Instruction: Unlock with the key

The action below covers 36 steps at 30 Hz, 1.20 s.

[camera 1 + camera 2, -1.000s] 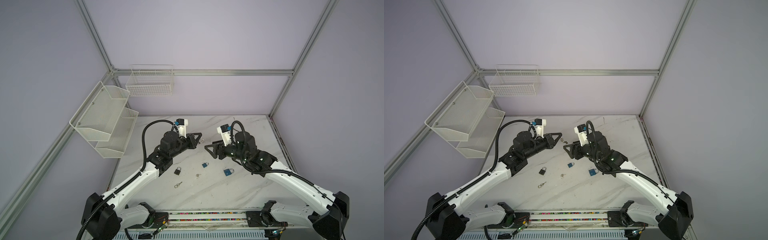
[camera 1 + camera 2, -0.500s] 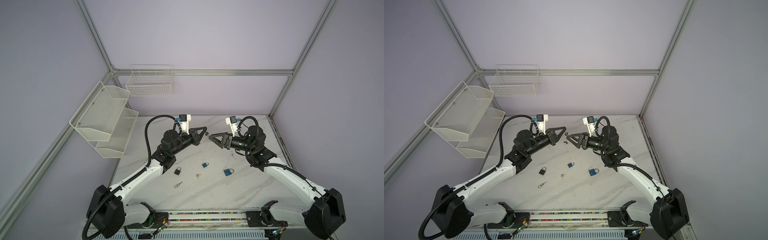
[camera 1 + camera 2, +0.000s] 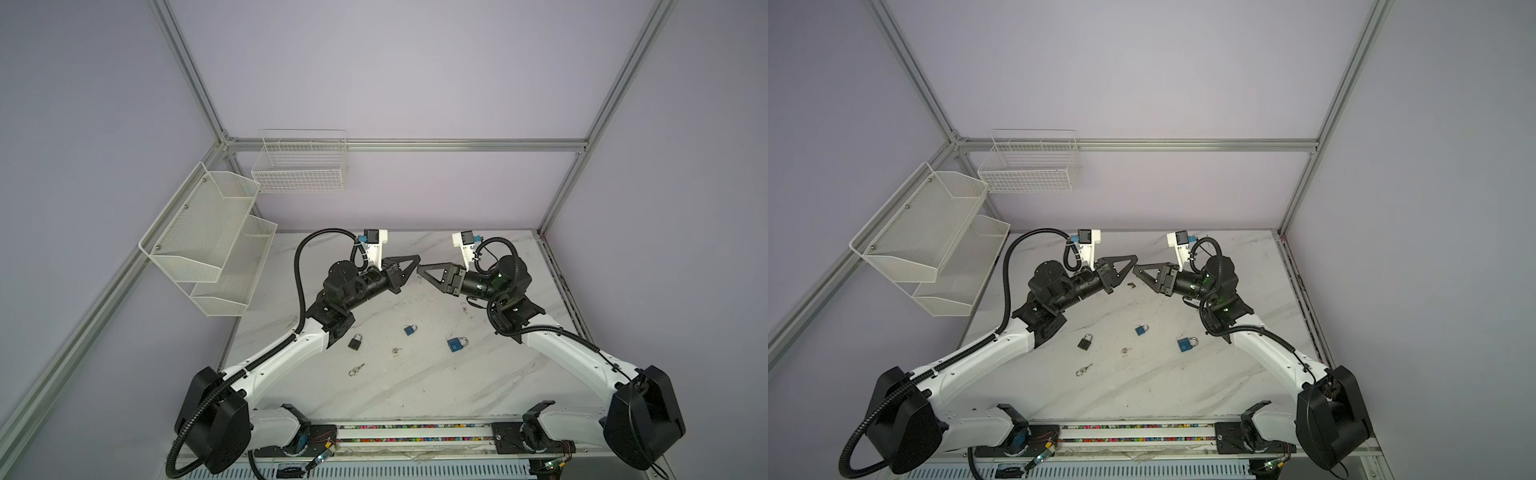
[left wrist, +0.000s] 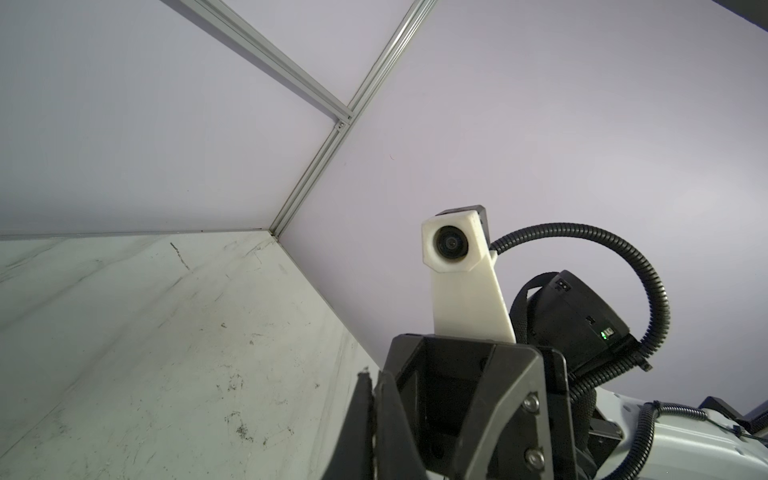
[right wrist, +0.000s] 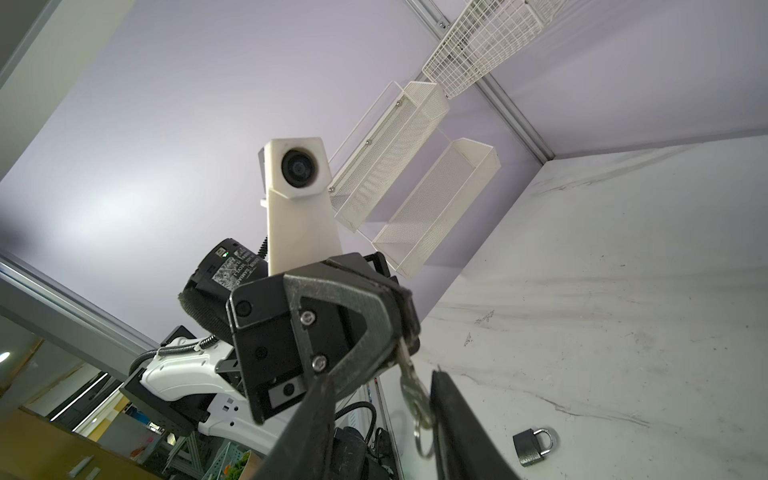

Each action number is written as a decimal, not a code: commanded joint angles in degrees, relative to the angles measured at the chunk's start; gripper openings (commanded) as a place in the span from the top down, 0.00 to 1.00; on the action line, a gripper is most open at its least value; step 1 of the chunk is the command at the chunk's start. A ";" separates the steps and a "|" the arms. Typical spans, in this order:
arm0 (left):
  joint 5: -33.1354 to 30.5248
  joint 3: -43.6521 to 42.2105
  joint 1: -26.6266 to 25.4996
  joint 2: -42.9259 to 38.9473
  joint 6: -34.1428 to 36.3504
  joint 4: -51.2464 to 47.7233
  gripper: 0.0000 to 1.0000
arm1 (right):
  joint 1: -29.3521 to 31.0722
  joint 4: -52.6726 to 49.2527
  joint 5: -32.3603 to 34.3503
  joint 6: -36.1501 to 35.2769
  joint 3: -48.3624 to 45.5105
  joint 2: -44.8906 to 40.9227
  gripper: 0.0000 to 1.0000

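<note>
a second ago both arms were tipped down toward the surface (image 3: 419,390) with a clear gap between their tips. now they are lifted and levelled, nose to nose over its back middle, tips almost touching in both top views.

the left fingers (image 5: 374,316) are clamped fully shut on the key (image 5: 407,380). they seem to pinch it by the blade end, so the rest of it and its ring hang free in the air. the right fingers (image 5: 457,419) have been narrowing over that second. they now stand partly open, one on each side of the hanging key. i see a gap on the near side, so i don't read it as gripped by them. whether the other finger already brushes the ring, i can't tell.

to me this is a handover, so that the blade ends up free to go into a lock, and the unlocking itself has not begun. the black padlock (image 3: 355,342), small blue padlock (image 3: 410,329) and larger blue padlock (image 3: 456,344) all lie on the surface nearer the front, well apart from both arms. which one this key fits i can't say.

my worry is the dangling key swinging or twisting when the left lets go.
</note>
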 commanded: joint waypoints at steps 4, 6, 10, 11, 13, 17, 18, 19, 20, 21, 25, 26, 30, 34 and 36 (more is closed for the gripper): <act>0.27 3.23 -0.24 -0.79 -0.08 2.92 1.00 | -0.14 2.99 -1.42 0.46 -0.75 0.56 0.64; 0.48 3.31 -0.21 -0.78 -0.19 2.92 1.00 | -0.16 2.74 -1.44 0.38 -0.80 0.63 0.64; 0.59 3.41 -0.19 -0.78 -0.19 2.88 1.00 | -0.22 2.90 -1.45 0.34 -1.06 1.10 0.69; 0.70 3.50 -0.22 -0.67 -0.28 2.91 1.00 | -0.18 2.81 -1.45 0.33 -0.91 1.18 0.70; 0.95 3.48 -0.29 -0.61 -0.44 2.84 1.00 | -0.17 2.44 -1.44 0.25 -0.89 1.27 0.70; 0.98 3.53 -0.32 -0.45 -0.46 2.92 1.00 | -0.16 2.39 -1.22 0.16 -0.89 1.29 0.80; 1.01 3.44 -0.32 -0.46 -0.37 2.82 1.00 | -0.15 2.33 -1.20 0.11 -0.91 1.22 0.80; 0.80 3.42 -0.32 -0.44 -0.31 2.58 1.00 | -0.21 2.37 -1.16 0.14 -0.94 1.15 0.81; 0.67 3.42 -0.32 -0.44 -0.20 2.55 1.00 | -0.17 2.35 -1.21 0.16 -0.97 1.12 0.81; 0.61 3.42 -0.37 -0.39 -0.19 2.38 1.00 | -0.14 2.37 -1.19 0.17 -0.89 1.10 0.82; 0.62 3.48 -0.28 -0.34 0.06 2.08 1.00 | -0.20 2.29 -0.94 0.17 -0.72 0.87 0.92; 0.44 3.51 -0.31 -0.29 0.21 1.88 1.00 | -0.21 2.20 -0.88 0.08 -0.58 0.73 0.94; -0.24 3.77 -0.31 -0.61 0.93 0.26 1.00 | -0.22 1.05 -0.13 0.02 -0.44 0.13 1.00; -0.60 3.95 -0.29 -1.04 1.46 -0.76 0.88 | -0.53 -2.49 1.26 -1.11 0.04 -0.86 1.00; -0.80 4.14 -0.24 -1.36 2.25 -1.80 0.72 | -1.05 -4.63 1.65 -1.65 0.13 -1.49 1.00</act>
